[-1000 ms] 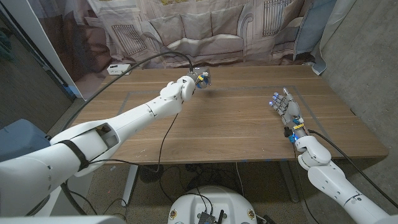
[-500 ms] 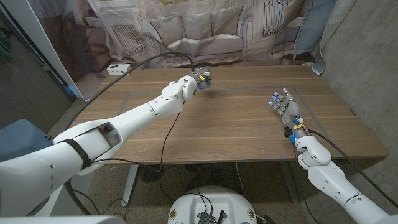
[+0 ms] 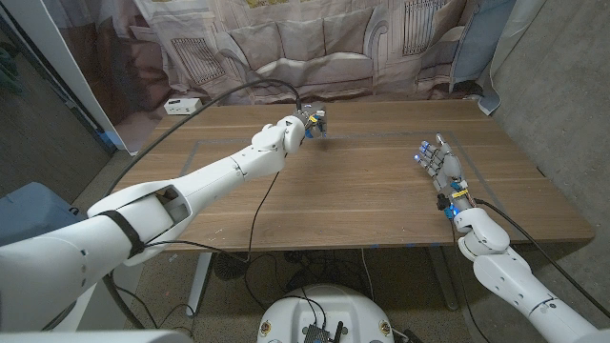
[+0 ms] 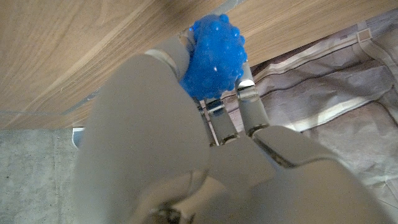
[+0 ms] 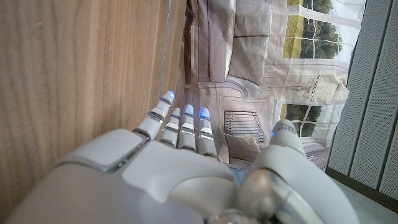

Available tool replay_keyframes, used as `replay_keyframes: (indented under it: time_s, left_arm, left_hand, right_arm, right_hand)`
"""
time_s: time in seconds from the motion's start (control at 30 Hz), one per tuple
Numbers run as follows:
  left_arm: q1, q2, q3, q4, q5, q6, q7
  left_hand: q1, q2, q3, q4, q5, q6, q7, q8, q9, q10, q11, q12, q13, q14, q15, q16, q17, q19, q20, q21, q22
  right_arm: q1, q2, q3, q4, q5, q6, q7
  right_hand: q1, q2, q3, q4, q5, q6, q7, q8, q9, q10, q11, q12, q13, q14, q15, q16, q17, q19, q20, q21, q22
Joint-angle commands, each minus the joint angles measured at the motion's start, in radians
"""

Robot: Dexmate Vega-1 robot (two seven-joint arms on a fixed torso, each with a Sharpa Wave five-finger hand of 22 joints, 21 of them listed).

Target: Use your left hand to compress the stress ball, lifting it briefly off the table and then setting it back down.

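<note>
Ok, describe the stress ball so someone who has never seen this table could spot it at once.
Start at the wooden table and follow the long white left arm toward the far edge, by the curtain. At its end, the left hand grips the stress ball, fingers wrapped around it. It is bright blue and bumpy all over, the one vividly coloured soft thing among white and metal hand parts.

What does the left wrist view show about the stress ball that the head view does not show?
The left wrist view alone shows the blue stress ball close up, with its bumpy surface, and the left hand's fingers wrapped on it. The head view alone shows the layout: the left hand reaching over the far part of the wooden table, and the right hand apart from it near the table's right side, fingers spread and holding nothing. Both views share the left hand, the wooden table and the printed curtain behind it.
</note>
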Motion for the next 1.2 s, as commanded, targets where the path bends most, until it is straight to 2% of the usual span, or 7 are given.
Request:
replay_keyframes:
  time_s: [0.03,0.13,0.2,0.33,0.4,0.87,1.2]
  left_arm:
    - [-0.019,0.006,0.021,-0.015,0.016,0.029,-0.059]
    - [-0.014,0.009,0.018,-0.024,0.020,0.044,-0.055]
    - [-0.008,0.011,0.014,-0.030,0.023,0.052,-0.045]
    - [-0.004,0.016,0.011,-0.036,0.024,0.057,-0.042]
    - [-0.005,0.018,0.014,-0.039,0.029,0.061,-0.044]
    - [-0.021,0.038,0.031,-0.057,0.058,0.072,-0.102]
    - [-0.027,0.047,0.034,-0.066,0.074,0.073,-0.138]
  left_hand:
    - [0.106,0.134,-0.006,0.023,0.008,-0.063,-0.006,-0.027,0.006,-0.055,0.016,-0.028,0.017,0.067,-0.099,-0.023,0.001,0.131,-0.151,0.006,0.004]
    - [0.018,0.125,-0.036,0.054,0.004,-0.111,-0.004,-0.058,-0.002,-0.100,0.026,-0.055,0.023,0.009,-0.078,-0.054,-0.012,0.079,-0.127,0.001,0.004]
    - [-0.045,0.112,-0.059,0.063,0.003,-0.160,-0.005,-0.091,-0.007,-0.143,0.035,-0.083,0.019,-0.043,-0.059,-0.072,-0.025,0.017,-0.088,-0.013,0.001]
    - [-0.111,0.107,-0.080,0.072,0.003,-0.221,-0.012,-0.134,-0.012,-0.189,0.043,-0.113,0.007,-0.121,-0.041,-0.086,-0.041,-0.052,-0.066,-0.036,-0.004]
    - [-0.136,0.101,-0.091,0.078,0.000,-0.231,-0.013,-0.143,-0.013,-0.204,0.042,-0.121,0.004,-0.136,-0.032,-0.086,-0.045,-0.070,-0.059,-0.043,-0.005]
    - [-0.225,0.088,-0.127,0.092,-0.008,-0.332,-0.016,-0.208,-0.025,-0.272,0.045,-0.151,-0.010,-0.213,-0.005,-0.085,-0.056,-0.118,-0.034,-0.070,-0.010]
    - [-0.266,0.078,-0.147,0.097,-0.014,-0.401,-0.040,-0.239,-0.031,-0.285,0.042,-0.152,-0.014,-0.230,0.005,-0.080,-0.057,-0.125,-0.016,-0.078,-0.011]
  right_arm:
    - [-0.008,0.003,0.003,0.002,0.005,0.004,0.001]
    - [-0.008,0.006,0.002,0.004,0.007,0.005,0.002]
    - [-0.008,0.006,0.001,0.004,0.005,0.005,0.002]
    - [-0.009,0.008,0.001,0.005,0.006,0.007,0.003]
    - [-0.011,0.008,0.001,0.003,0.005,0.006,0.001]
    - [-0.020,0.010,0.001,-0.004,0.002,0.011,-0.005]
    - [-0.018,0.009,0.001,-0.004,0.003,0.010,-0.002]
  right_hand:
    - [0.007,0.004,-0.006,0.000,0.000,0.009,0.003,-0.003,0.006,0.008,-0.002,-0.002,0.003,0.010,0.001,-0.001,0.006,0.009,-0.001,-0.001,0.004]
    - [0.007,0.005,-0.006,0.000,0.000,0.009,0.003,-0.002,0.006,0.008,-0.003,-0.002,0.003,0.010,0.002,-0.001,0.006,0.009,0.000,-0.001,0.004]
    - [0.008,0.005,-0.006,0.000,0.000,0.010,0.003,-0.002,0.006,0.008,-0.003,-0.002,0.003,0.010,0.001,-0.001,0.006,0.009,-0.001,-0.001,0.004]
    - [0.008,0.005,-0.006,0.000,0.000,0.009,0.004,-0.003,0.006,0.008,-0.002,-0.002,0.003,0.010,0.002,-0.001,0.006,0.008,0.000,-0.001,0.004]
    - [0.008,0.005,-0.006,0.000,0.000,0.009,0.004,-0.003,0.006,0.008,-0.002,-0.002,0.003,0.010,0.001,-0.001,0.006,0.009,0.000,-0.001,0.004]
    - [0.008,0.006,-0.007,0.000,0.000,0.009,0.003,-0.003,0.006,0.008,-0.002,-0.003,0.003,0.010,0.002,-0.001,0.006,0.009,-0.001,-0.001,0.004]
    - [0.009,0.007,-0.007,0.000,0.000,0.008,0.003,-0.003,0.006,0.008,-0.002,-0.003,0.003,0.010,0.002,-0.001,0.006,0.009,0.000,-0.001,0.004]
